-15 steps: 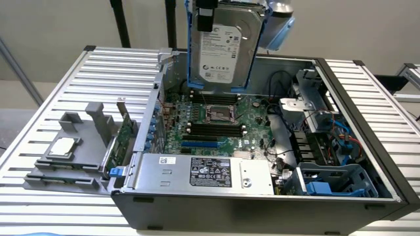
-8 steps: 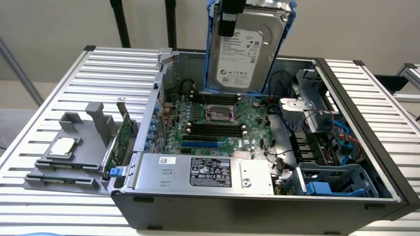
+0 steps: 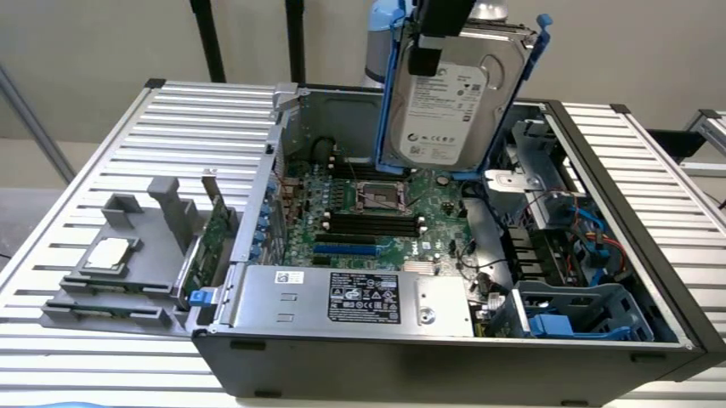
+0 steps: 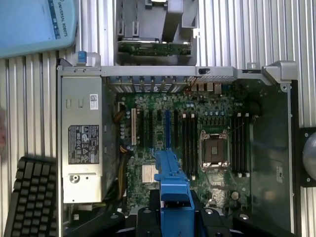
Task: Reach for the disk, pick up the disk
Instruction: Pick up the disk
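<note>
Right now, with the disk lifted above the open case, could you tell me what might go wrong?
1. The disk hangs upright from the gripper, held by its top edge; if it slipped, it would likely fall onto the motherboard.
2. Its blue carrier rails hang close to the drive cage, so sideways motion might snag.

Open computer case (image 3: pixel 635 340) on a slatted metal surface (image 3: pixel 80 357). Inside: green motherboard (image 3: pixel 375 212) with empty processor socket (image 4: pixel 216 150); silver power supply (image 3: pixel 352 297), labelled. Beside the case: grey fixture (image 3: pixel 114 280) holding a square silver chip (image 3: pixel 108 253); black keyboard (image 4: pixel 32 197).
</note>
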